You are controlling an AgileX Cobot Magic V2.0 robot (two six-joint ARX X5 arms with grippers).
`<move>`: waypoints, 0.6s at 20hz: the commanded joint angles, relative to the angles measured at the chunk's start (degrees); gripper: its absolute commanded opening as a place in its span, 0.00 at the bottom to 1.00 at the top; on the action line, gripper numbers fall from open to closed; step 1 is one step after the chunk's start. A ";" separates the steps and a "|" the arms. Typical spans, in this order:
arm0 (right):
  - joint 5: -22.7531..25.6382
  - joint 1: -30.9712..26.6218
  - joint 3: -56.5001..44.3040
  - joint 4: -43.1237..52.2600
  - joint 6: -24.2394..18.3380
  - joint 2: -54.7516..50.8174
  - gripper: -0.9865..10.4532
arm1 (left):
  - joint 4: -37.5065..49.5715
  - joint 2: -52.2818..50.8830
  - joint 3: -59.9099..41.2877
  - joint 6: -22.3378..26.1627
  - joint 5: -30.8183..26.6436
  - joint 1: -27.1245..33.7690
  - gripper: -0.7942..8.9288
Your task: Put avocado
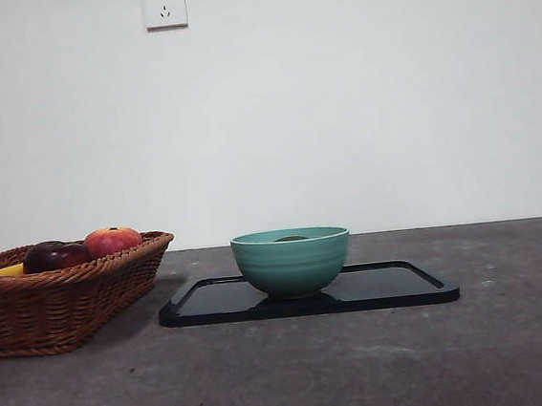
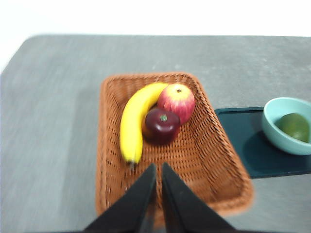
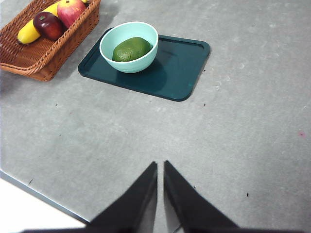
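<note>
Avocado settled in the bowl on the tray (apparently delivered), both grippers pressed together, empty, well back.

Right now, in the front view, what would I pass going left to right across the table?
wicker basket holding a banana, a maroon fruit and a red-orange fruit → teal bowl, standing on the black tray.

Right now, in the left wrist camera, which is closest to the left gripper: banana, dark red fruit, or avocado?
1. Banana, in the basket, closest to the left gripper.
2. Dark red fruit, beside it, slightly farther.
3. Avocado, off in the bowl, farthest.
</note>
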 commanded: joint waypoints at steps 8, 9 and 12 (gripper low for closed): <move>0.02 0.44 0.37 0.57 0.55 0.15 0.10 | 25.14 -9.84 -26.53 3.30 -0.28 3.82 0.10; 0.02 0.44 0.37 0.57 0.55 0.15 0.10 | 25.31 -11.61 -27.89 3.21 -0.28 4.28 0.10; 0.02 0.44 0.37 0.57 0.55 0.15 0.10 | 24.52 -15.08 -29.70 2.01 -0.37 4.98 0.10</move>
